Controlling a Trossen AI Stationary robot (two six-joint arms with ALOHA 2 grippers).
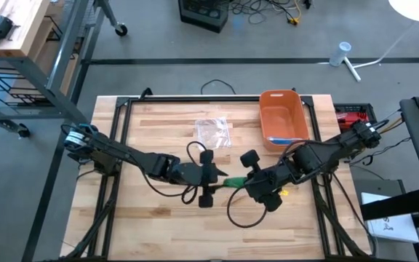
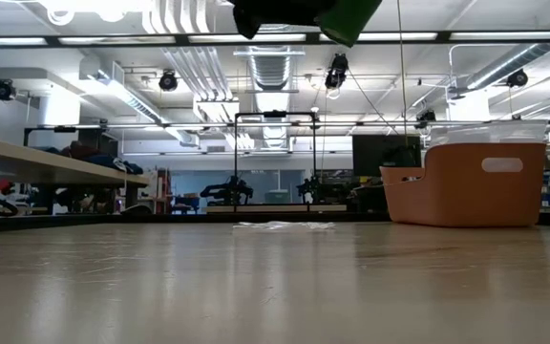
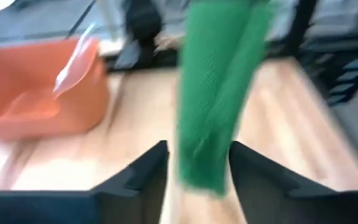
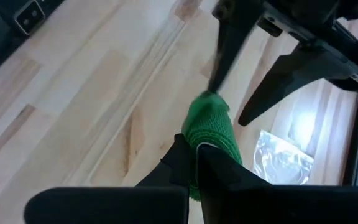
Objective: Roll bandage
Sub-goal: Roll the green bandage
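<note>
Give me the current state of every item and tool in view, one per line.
green bandage: held in the air by the right tool alone, clear of the table.
left tool: fingers apart, nothing held between them.
right tool: shut on the green bandage.
orange bin: upright at the table's far right.
clear plastic wrapper: lying flat, empty, left of the bin.
</note>
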